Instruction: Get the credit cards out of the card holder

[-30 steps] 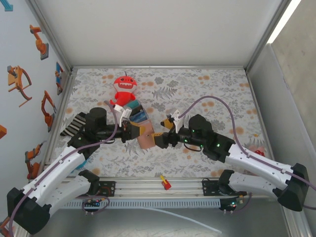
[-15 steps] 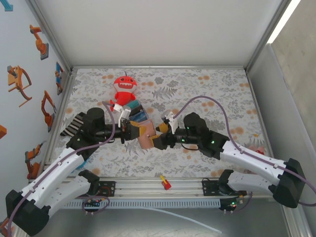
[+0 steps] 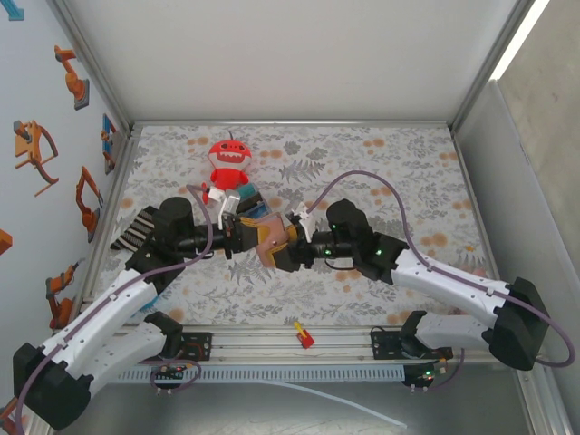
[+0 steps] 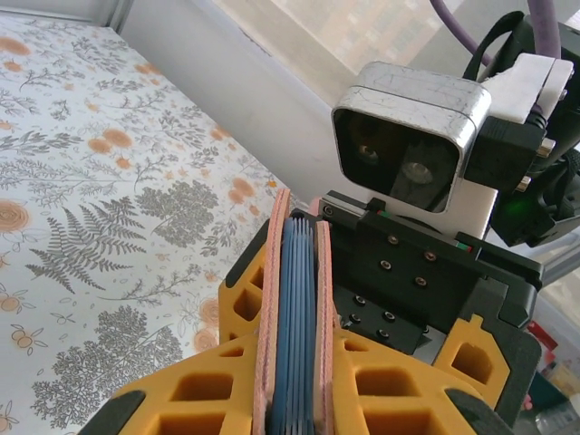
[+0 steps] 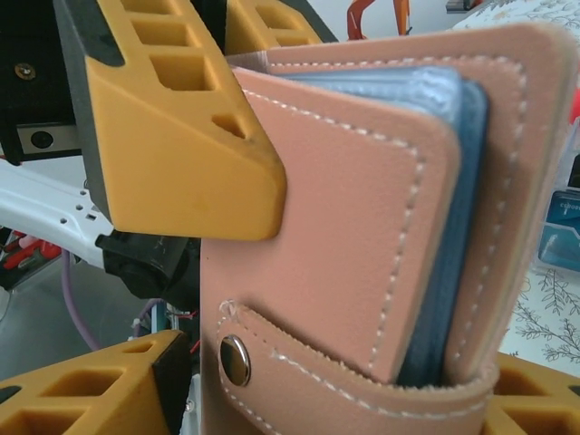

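1. The left tool (image 4: 294,317) pinches the tan card holder (image 5: 362,227) edge-on between its yellow fingers. The holder is held clear of the bench, folded, at the centre of the top view, with its blue-grey inner layers (image 5: 458,208) showing.
2. The right tool (image 5: 344,394) faces it head-on, fingers spread to either side of the holder's strap end. Whether they press it I cannot tell.
3. The left arm (image 3: 109,308) and right arm (image 3: 453,281) reach inward from the lower corners, forearms low, wrists meeting at centre.
4. A small red-and-yellow piece (image 3: 303,335) lies on the rail at bottom centre.
5. On the floral bench (image 3: 381,163), a blue block bundle (image 3: 249,208) sits just above the tools, with a red plush toy (image 3: 230,163) beyond it.
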Robot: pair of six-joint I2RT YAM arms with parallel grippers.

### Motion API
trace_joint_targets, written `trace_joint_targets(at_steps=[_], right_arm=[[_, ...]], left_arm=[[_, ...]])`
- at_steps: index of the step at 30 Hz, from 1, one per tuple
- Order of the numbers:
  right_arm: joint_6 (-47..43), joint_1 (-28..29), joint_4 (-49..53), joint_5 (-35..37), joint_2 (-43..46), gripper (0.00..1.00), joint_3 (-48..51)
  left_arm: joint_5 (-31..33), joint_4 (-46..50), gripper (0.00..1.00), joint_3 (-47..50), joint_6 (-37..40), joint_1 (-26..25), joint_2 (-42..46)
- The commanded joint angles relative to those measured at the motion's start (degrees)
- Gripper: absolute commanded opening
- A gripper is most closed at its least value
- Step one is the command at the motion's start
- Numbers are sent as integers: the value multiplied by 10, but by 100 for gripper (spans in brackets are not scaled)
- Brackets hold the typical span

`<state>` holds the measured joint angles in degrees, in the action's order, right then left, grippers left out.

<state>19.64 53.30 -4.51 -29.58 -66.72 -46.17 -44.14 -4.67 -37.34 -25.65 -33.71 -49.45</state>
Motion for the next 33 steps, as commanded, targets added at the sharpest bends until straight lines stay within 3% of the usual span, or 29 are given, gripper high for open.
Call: trace_joint_targets(at_steps=[1,11,14,16,18,28,33], right_arm=[[1,0,-22,-17,13,56,-6],[11,-2,-36,17,36,14,20],[21,-9,-37,41,40,4,30],[34,-19,-53,42,45,2,43],[47,-29,-69,42,51,2,55],[92,-63,-107,63,72,0,82],[125,-85,-139,65,71,0,100]], left_arm=[[15,-39,3,0,-12,0,0],[36,-34,23,3,-24,3,-2],[62,-28,56,12,-39,11,10],[74,-26,67,16,-47,18,19],[81,-25,72,20,-52,18,27],[143,-5,73,41,-101,19,14],[192,-36,84,61,-137,11,15]])
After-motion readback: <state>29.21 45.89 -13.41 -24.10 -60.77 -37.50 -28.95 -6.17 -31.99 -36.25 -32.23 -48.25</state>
